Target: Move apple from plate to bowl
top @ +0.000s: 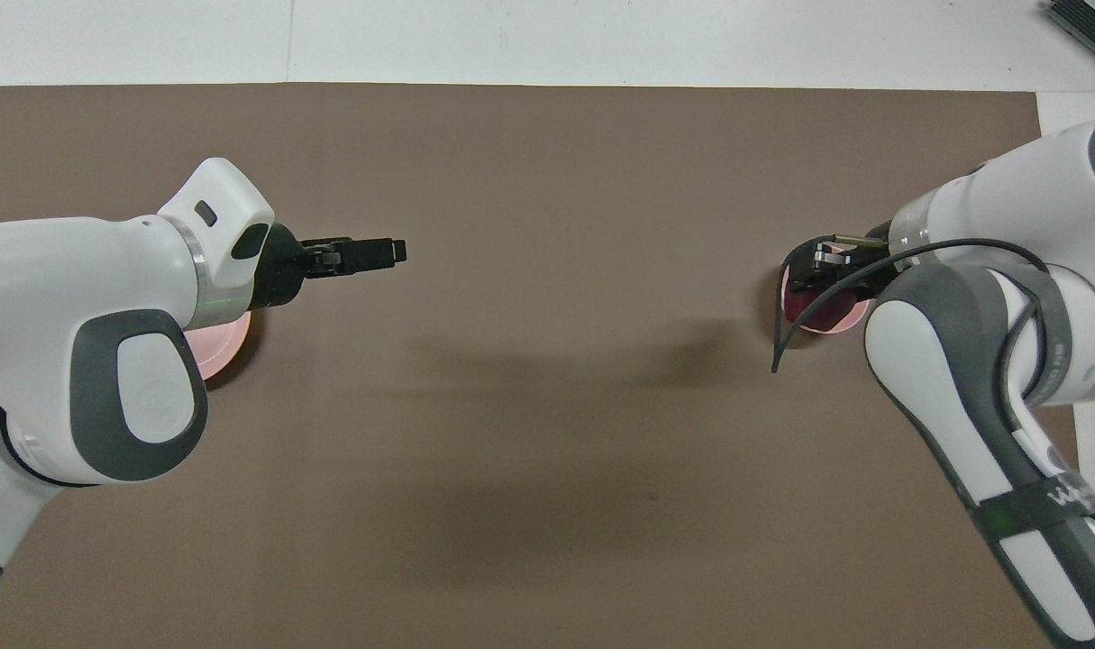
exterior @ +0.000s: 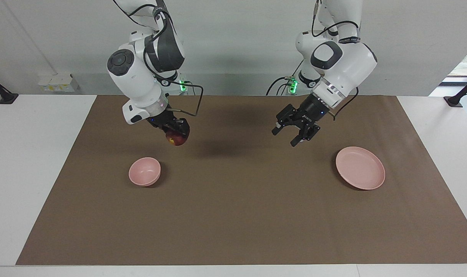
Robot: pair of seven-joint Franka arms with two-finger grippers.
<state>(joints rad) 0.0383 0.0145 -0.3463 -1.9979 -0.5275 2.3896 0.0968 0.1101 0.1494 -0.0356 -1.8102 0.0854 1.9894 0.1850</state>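
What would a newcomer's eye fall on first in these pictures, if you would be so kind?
First, the dark red apple held up in the air in the shut right gripper, over the brown mat close to the small pink bowl but not yet in it. Next, the empty pink plate toward the left arm's end of the table. The left gripper hangs open over the mat beside the plate, holding nothing.

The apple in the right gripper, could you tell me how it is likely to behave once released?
The apple is round, so it would probably roll on the mat. The deep bowl should contain it. It looks rigid in the right gripper.
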